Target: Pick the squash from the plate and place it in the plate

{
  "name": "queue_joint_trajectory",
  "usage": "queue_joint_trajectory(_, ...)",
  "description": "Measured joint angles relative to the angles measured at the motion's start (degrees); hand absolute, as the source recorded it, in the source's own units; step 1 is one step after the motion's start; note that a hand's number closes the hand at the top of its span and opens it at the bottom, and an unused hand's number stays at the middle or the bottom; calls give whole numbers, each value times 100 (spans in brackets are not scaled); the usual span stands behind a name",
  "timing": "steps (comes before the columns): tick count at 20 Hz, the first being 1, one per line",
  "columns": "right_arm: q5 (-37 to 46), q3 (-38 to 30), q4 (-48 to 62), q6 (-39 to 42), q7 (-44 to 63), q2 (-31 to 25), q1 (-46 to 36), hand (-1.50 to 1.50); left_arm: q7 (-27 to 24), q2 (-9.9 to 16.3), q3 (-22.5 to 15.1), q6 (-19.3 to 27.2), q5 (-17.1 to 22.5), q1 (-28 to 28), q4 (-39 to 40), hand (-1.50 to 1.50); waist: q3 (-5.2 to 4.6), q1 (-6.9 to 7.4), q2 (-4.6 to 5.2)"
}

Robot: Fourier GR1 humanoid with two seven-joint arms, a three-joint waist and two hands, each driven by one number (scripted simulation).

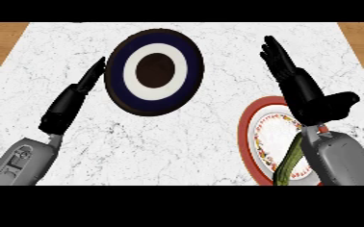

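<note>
Head view, counter seen steeply from above.

Right forearm enters from the lower right corner and runs up over the red-rimmed plate (247,134). Right hand (304,92) is extended beyond that plate's upper edge, fingers (277,57) straight and pointing toward the far side of the counter, thumb out to the right. Hand is spread open and holds nothing; no contact with any object can be seen.

Left forearm enters from the lower left corner, angled up and to the right. Left hand (71,103) is straight and edge-on, fingertips just beside the left rim of the dark blue plate (116,72). Contact with the rim cannot be confirmed. Fingers extended, nothing held.

Containers: the dark blue plate lies near centre on the white marble counter (199,139), with a white ring and a dark centre; nothing lies on it. The red-rimmed plate lies at lower right, white inside with a patterned ring, partly covered by the right forearm.

Squash (288,163): green, elongated, lying on the red-rimmed plate beside the right forearm, lower end cut off by the frame edge. Neither hand touches it.
</note>
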Motion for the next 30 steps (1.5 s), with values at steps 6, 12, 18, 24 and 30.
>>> queue_joint_trajectory(6,267,-1014,344,-1865,428,436,73,-150,327,-178,362,459,133,76,143,0,-20,-130,-79)
queue_joint_trajectory(12,1961,-588,1220,-2888,1376,-189,693,-150,599,-368,509,686,299,113,218,0,-93,-106,-24)
queue_joint_trajectory(18,3645,139,1353,-4559,2411,715,1090,-150,1030,-534,526,938,249,4,172,0,-52,-110,-91)
queue_joint_trajectory(24,5754,356,838,-4427,3911,639,1277,-150,1159,-648,556,1053,185,-23,203,0,-57,-201,-133)
queue_joint_trajectory(30,6733,381,-158,-2855,5516,512,1404,-150,1245,-660,572,1098,137,22,130,0,-67,-259,-160)
